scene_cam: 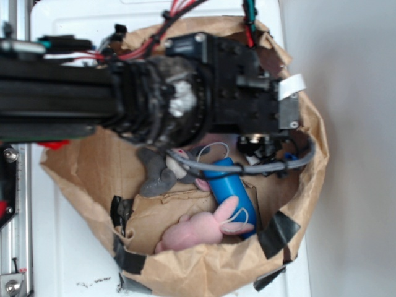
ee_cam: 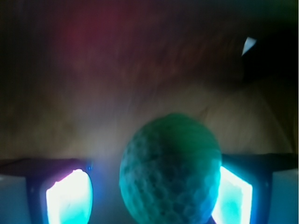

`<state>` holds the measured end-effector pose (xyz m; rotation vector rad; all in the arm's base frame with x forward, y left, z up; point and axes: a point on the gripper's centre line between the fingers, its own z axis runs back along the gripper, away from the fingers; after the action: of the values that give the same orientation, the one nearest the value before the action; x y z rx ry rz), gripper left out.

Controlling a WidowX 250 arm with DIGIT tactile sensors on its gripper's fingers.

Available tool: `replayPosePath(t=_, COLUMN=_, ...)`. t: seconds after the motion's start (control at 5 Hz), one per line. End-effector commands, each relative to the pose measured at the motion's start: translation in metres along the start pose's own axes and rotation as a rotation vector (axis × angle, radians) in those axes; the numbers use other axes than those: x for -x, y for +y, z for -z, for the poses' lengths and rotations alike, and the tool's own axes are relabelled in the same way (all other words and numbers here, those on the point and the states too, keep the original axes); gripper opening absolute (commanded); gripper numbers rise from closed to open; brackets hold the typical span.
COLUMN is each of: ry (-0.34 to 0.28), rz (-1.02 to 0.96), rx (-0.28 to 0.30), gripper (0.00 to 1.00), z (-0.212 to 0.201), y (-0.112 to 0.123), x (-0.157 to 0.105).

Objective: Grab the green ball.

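A dimpled green ball [ee_cam: 170, 170] sits between the pincer [ee_cam: 149, 196]'s glowing pads [ee_cam: 69, 198], touching the right one, a gap at left; pincer partly open.

A robot test rig in what looks like a lab: a black arm [scene_cam: 93, 102] trailing red wires [scene_cam: 179, 9] reaches over a taped paper bag [scene_cam: 185, 272] of toys on a white surface [scene_cam: 68, 260], a metal rail [scene_cam: 15, 235] bolted alongside, against a plain grey wall [scene_cam: 352, 124].
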<state>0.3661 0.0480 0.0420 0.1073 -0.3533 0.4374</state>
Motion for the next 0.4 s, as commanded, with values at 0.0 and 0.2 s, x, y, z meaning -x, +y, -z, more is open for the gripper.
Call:
replayPosePath(t=0.0, ry=-0.051, rz=-0.002, rx=0.034, gripper=0.0, z=-0.0111, y=-0.0098, x=-0.0252)
replayPosePath(t=0.2, ry=-0.078, rz=0.035, rx=0.048, gripper=0.0, z=-0.0191, y=-0.0082, x=-0.0186)
